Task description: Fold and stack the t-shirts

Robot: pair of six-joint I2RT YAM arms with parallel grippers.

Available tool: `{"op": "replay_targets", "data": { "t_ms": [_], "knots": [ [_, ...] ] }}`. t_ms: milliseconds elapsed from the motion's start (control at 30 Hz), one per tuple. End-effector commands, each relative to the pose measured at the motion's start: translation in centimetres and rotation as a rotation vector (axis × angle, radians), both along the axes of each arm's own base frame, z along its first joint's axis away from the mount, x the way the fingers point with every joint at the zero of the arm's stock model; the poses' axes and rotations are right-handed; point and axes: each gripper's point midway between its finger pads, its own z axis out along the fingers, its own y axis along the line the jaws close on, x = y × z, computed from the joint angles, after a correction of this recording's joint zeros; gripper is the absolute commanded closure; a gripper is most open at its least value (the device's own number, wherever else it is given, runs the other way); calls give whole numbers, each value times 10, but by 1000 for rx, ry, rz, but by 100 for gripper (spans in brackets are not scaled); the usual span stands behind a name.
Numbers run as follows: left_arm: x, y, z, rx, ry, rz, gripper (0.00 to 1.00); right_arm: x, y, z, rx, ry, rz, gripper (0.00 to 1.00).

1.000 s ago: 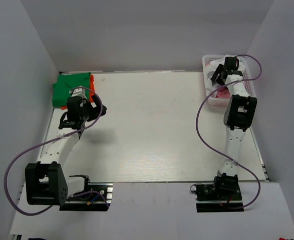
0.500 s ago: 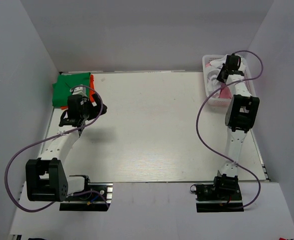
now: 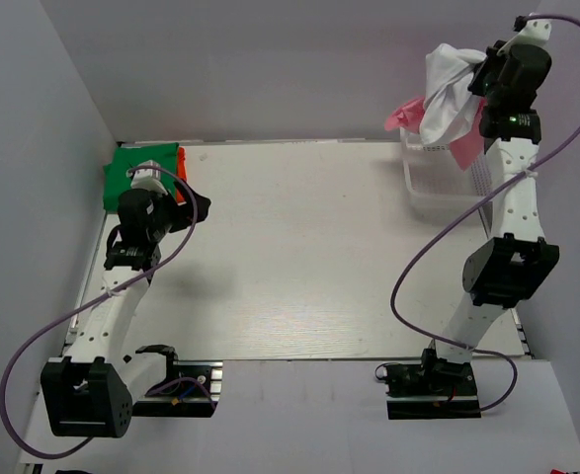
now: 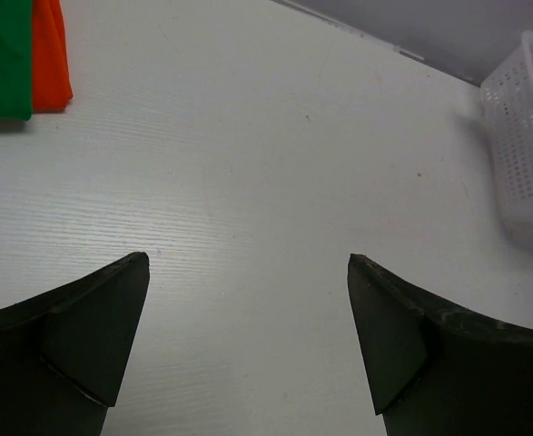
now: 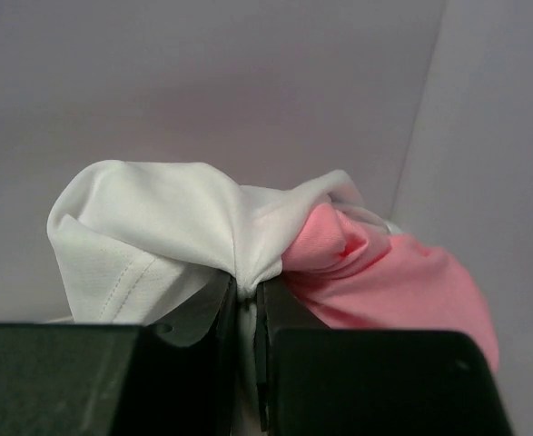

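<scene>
we hold white t-shirt [image 3: 446, 94] and pink t-shirt [image 3: 464, 148] pinched in our right gripper [image 5: 246, 304], high over far-right basket [image 3: 438, 202], left gripper [image 4: 248, 263] wide, near far-left green t-shirt [image 3: 141, 168]

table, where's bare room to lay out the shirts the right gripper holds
The whole middle of the table is bare, from the left gripper across to the basket. Crowded: far-left corner with the folded stack, far-right where the shirts hang above the basket.
</scene>
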Motion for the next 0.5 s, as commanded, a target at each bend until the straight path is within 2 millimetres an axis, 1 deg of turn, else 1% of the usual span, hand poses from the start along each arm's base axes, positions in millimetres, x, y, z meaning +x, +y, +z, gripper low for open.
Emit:
{"op": "replay_targets", "data": {
  "t_ms": [0, 33, 67, 100, 133, 167, 200, 233, 267, 300, 333, 367, 400, 467],
  "knots": [
    [-5, -4, 19, -18, -53, -20, 0, -29, 38, 90, -53, -219, 175, 100],
    [-6, -4, 23, -28, -60, -17, 0, -35, 57, 96, -49, -232, 267, 100],
    [-6, -6, 23, -32, -60, -27, 0, -41, 64, 104, -46, -248, 301, 100],
    [-6, -6, 23, -42, -57, -24, 0, -56, 73, 120, -49, -281, 339, 100],
    [-7, -8, 23, -45, -57, -32, 0, -64, 93, 123, -37, -285, 430, 100],
    [-9, -11, 27, -62, -64, -43, 0, -77, 111, 130, -41, -300, 517, 100],
    [-9, -11, 27, -62, -64, -43, 0, -84, 127, 121, -40, -282, 607, 100],
    [-9, -13, 33, -66, -74, -57, 0, -100, 142, 131, -38, -302, 659, 100],
    [-9, -13, 33, -66, -74, -57, 0, -107, 159, 130, -40, -302, 708, 100],
    [-12, -13, 34, -77, -70, -53, 0, -111, 183, 115, -36, -273, 767, 100],
    [-12, -13, 34, -78, -70, -53, 0, -115, 191, 114, -66, -279, 788, 100],
    [-13, -13, 37, -78, -80, -53, 0, -127, 199, 119, -94, -298, 808, 100],
    [-14, -13, 35, -78, -71, -53, 0, -138, 227, 112, -116, -295, 886, 100],
    [-18, -14, 39, -97, -75, -47, 0, -149, 241, 103, -150, -288, 923, 100]
  ]
}}
